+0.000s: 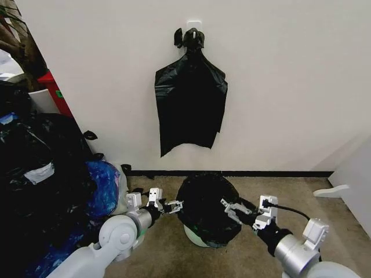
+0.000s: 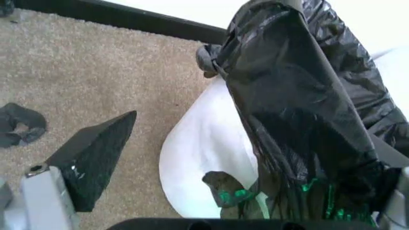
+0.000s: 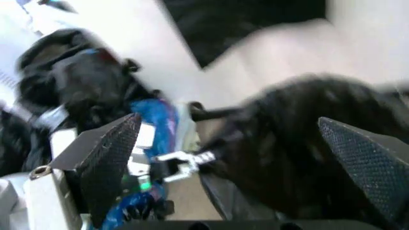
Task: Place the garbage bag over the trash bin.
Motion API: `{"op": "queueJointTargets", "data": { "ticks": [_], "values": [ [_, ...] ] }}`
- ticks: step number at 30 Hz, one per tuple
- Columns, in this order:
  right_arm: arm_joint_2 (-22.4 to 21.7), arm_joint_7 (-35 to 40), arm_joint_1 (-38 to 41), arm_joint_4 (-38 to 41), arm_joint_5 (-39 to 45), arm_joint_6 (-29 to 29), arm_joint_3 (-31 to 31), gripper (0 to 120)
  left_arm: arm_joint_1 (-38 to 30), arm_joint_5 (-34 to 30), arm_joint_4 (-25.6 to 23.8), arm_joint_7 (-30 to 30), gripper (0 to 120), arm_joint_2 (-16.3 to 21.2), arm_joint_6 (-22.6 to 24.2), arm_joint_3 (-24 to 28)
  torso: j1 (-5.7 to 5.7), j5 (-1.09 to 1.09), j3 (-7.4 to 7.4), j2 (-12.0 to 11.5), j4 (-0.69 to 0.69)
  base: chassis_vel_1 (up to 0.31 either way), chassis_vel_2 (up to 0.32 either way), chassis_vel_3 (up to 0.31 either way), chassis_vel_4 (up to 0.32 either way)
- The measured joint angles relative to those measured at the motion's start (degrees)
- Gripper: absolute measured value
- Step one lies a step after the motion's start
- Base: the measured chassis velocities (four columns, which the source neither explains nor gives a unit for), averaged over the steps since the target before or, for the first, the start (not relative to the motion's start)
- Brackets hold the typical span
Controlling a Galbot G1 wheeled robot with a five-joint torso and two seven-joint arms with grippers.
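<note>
The garbage bag (image 1: 207, 204) is draped over the top of the trash bin (image 1: 194, 236), whose white lower wall shows under the bag's hem. In the left wrist view the bag (image 2: 300, 96) hangs down the bin's white side (image 2: 204, 153). My left gripper (image 1: 172, 205) is at the bag's left edge, open, and one dark finger (image 2: 96, 158) stands beside the bin. My right gripper (image 1: 232, 209) is at the bag's right side, open, with the bag (image 3: 300, 139) lying between and beyond its spread fingers (image 3: 108, 153).
A flat bunch of black bags (image 1: 190, 107) hangs from a wall hook above the bin. A big heap of bulging black bags (image 1: 40, 168) and a blue bag (image 1: 104, 186) crowd the left. Carpet floor (image 1: 156, 249) surrounds the bin, and a white panel (image 1: 353, 179) stands at right.
</note>
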Motion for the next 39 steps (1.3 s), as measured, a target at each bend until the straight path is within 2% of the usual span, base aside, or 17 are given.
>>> {"op": "queueJointTargets", "data": {
  "ticks": [3,5,9,12,17,22,28,39],
  "values": [
    [-1.4,-6.9,2.0,-2.5,-6.8,2.3,-3.2,100,0.1,-0.8,-0.1,-0.3,100,-0.2,-0.1,-0.6,0.0,0.01,0.0,0.0,0.0,0.0,0.0,0.0,0.0],
    [-1.9,-7.6,2.5,-2.9,-7.5,2.8,-4.3,100,0.1,-0.9,-0.1,-0.3,100,-0.2,-0.1,-0.7,0.0,0.01,0.0,0.0,0.0,0.0,0.0,0.0,0.0],
    [-5.2,-11.2,6.8,-6.8,-12.4,5.6,-11.9,100,0.0,-1.7,-0.4,-0.8,100,-0.4,-0.1,-0.8,0.01,0.0,0.01,0.0,0.01,0.0,0.0,0.0,0.0],
    [-6.0,-10.8,10.2,-10.3,-14.9,6.4,-16.0,100,-0.2,-2.0,-0.7,-1.3,100,-0.3,-0.1,-0.2,0.01,0.01,0.01,0.0,0.01,0.0,0.0,0.0,0.0],
    [-7.2,-10.1,11.8,-14.5,-19.3,7.8,-19.3,100,-0.5,-2.0,-0.7,-1.5,100,-0.4,-0.1,0.6,0.01,0.01,0.01,0.0,0.0,0.0,0.0,0.0,0.0],
    [-8.0,-8.5,13.1,-18.0,-23.5,8.6,-21.5,100,-1.0,-1.9,-0.4,-1.7,100,-0.7,-0.3,1.7,0.01,0.01,0.0,0.0,0.0,0.0,0.0,0.0,0.0],
    [-6.9,-6.8,14.6,-21.3,-27.1,9.3,-22.6,100,-1.2,-1.8,-0.4,-2.2,100,-1.1,-0.3,2.1,0.01,0.01,0.0,0.0,0.0,0.0,0.0,0.0,0.0],
    [-6.0,-6.3,14.7,-23.3,-29.3,10.0,-25.3,100,-1.5,-1.9,-0.3,-2.5,100,-1.5,-0.4,2.1,0.01,0.01,0.0,0.0,0.0,0.0,0.0,0.0,0.0]
  ]
}}
